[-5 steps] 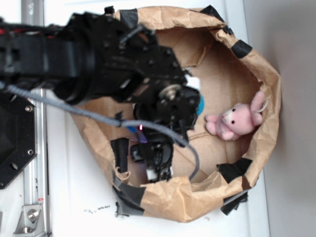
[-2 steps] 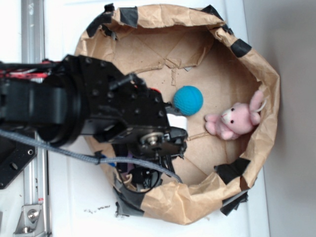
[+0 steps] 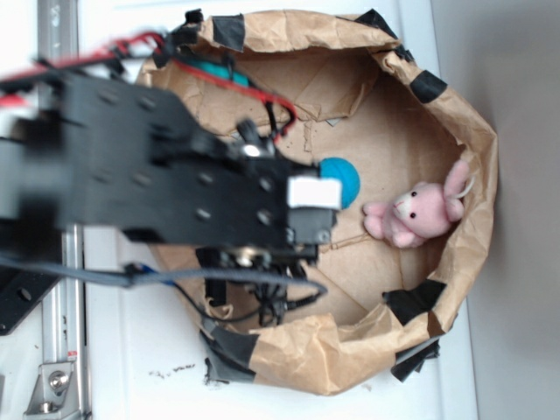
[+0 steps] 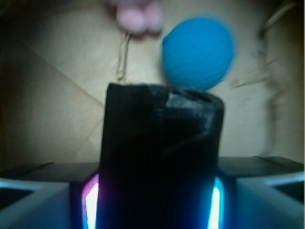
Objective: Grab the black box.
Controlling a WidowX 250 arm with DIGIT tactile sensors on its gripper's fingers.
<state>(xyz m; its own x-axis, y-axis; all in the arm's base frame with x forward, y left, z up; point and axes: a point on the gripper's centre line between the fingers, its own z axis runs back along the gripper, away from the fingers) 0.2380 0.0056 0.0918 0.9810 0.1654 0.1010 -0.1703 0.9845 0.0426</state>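
Wrist view: black box (image 4: pixel 162 157) fills the foreground, clamped between the gripper (image 4: pixel 155 200) fingers with glowing pads on both sides, so the grab looks secure. Beyond the box: blue ball (image 4: pixel 198 52), then pink bunny (image 4: pixel 136 16), on cardboard-bin floor (image 4: pixel 52 95).

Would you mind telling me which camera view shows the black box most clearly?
The wrist view. The black box fills the middle of the frame, standing between the gripper's lit pads, with the blue ball behind it. In the exterior view the arm covers that spot, so the box cannot be seen.
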